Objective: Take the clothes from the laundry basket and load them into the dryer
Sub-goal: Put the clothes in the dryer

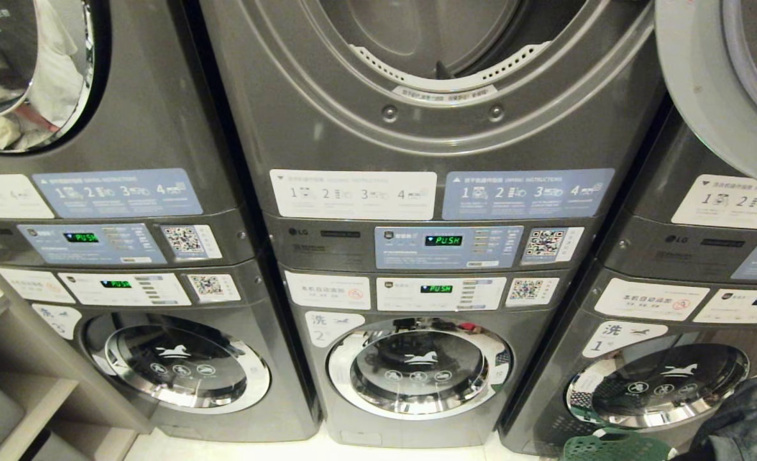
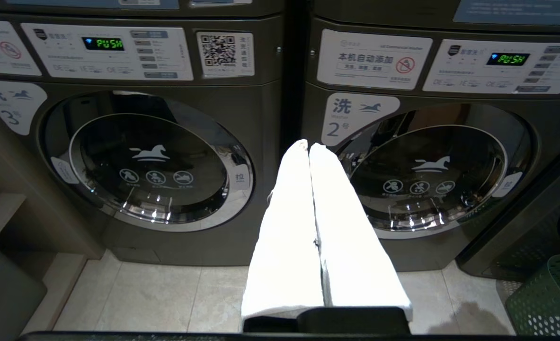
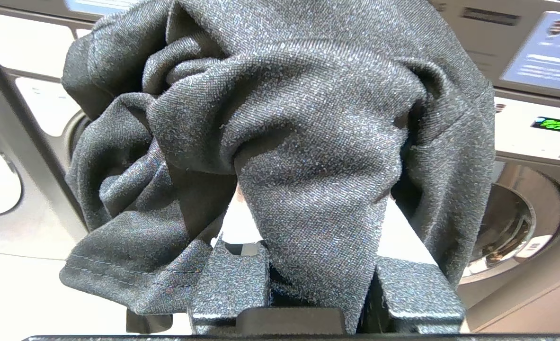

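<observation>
Your right jaws (image 3: 308, 208) are clamped on a bunched dark grey garment (image 3: 280, 123): a fold of the cloth runs down between the two white fingers, and the rest is heaped over and in front of them, which is why the right wrist view shows almost nothing else. Holding it in a wad like that keeps most of the cloth gathered up, though one hemmed corner hangs loose below the bunch. From the head camera, only a dark patch of that garment (image 1: 752, 416) shows at about 4 o'clock, low and to the right of the machines.

Your left jaws (image 2: 309, 147) are pressed together with nothing between them, the fingertips (image 2: 298, 148) touching, pointing at the gap between two lower washers. That arm looks parked, out of the way of the working side.

The green laundry basket (image 1: 612, 445) sits on the floor at about 5 o'clock in the head view, just beside the held garment, so the pick seems done and the carry comes next. The dryer opening (image 1: 442, 45) is at 12 o'clock, in the upper unit of the middle stack, with its door (image 1: 692, 96) swung open to the right at about 2 o'clock. I judge you need to raise the bundle well up and toward the middle, and watch that the loose corner does not catch on the rim or the open door.
</observation>
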Available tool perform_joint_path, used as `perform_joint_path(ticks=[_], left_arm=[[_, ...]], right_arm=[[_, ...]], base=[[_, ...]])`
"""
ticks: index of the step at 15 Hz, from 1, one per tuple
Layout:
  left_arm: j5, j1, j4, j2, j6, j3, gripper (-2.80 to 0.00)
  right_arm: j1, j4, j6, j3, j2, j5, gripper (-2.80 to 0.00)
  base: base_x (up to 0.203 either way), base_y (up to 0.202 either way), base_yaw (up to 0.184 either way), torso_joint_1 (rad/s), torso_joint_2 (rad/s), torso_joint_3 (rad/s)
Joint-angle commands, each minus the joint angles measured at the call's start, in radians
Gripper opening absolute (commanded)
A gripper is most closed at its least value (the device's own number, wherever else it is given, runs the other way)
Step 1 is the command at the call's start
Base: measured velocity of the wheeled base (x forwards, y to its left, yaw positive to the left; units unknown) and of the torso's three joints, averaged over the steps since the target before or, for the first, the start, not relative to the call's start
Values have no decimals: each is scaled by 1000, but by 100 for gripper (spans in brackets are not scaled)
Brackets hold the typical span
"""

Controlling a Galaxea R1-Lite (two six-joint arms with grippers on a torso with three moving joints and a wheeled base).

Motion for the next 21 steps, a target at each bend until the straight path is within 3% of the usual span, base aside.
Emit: perform_joint_path(ticks=[1,9,21], left_arm=[[0,0,0,-2,0,2,-280],[0,0,0,-2,1,2,-280],[0,0,0,-2,1,2,-280]], right_arm=[[0,-1,-1,18,1,1,-280],[0,-1,-2,18,1,1,-280],[0,-1,-4,18,1,1,-280]], base=[[0,156,-2,5,2,2],[12,11,0,-1,0,0],[192,0,-1,6,4,1]])
